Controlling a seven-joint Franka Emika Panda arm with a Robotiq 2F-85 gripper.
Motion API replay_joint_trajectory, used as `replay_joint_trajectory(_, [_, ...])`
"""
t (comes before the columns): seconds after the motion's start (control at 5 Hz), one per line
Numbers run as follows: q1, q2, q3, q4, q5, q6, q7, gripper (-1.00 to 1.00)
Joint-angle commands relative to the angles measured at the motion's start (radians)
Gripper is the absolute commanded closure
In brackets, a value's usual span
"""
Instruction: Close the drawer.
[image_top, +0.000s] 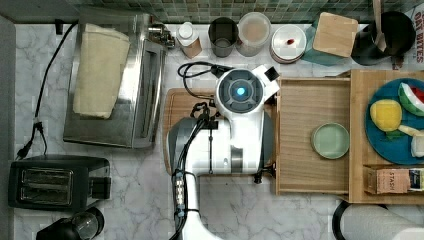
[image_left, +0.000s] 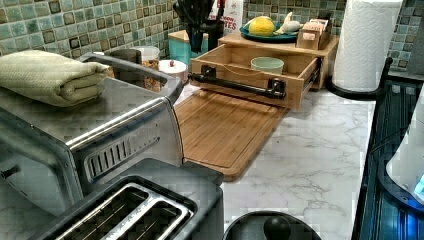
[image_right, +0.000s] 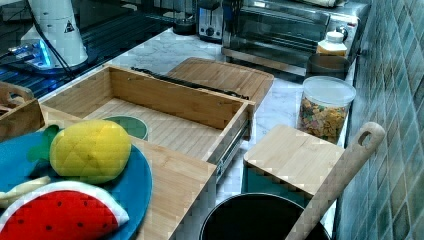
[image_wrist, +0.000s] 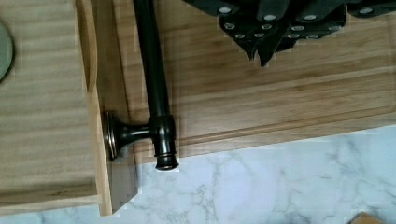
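The drawer (image_top: 305, 135) stands pulled fully out at 3 o'clock of the arm in the top view, with a green bowl (image_top: 330, 141) inside. The end effector (image_wrist: 261, 44) hangs over the cutting board (image_wrist: 261, 93), just beside the handle (image_wrist: 152, 70); it is all but closed. A good push should probably meet the handle's middle, straight and level, so the drawer does not skew.
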Motion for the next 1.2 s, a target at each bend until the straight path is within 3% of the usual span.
replay_joint_trajectory(0.2, [0.040, 0.027, 0.049, -0.158, -0.161, 0.084, -0.065, 1.00])
replay_joint_trajectory(0.4, [0.039, 0.043, 0.031, -0.208, -0.195, 0.190, -0.064, 1.00])
replay_joint_trajectory(1.0, [0.036, 0.119, -0.023, -0.205, -0.368, 0.304, 0.043, 1.00])
replay_joint_trajectory(1.2, [0.008, 0.122, -0.015, -0.207, -0.344, 0.312, 0.005, 1.00])
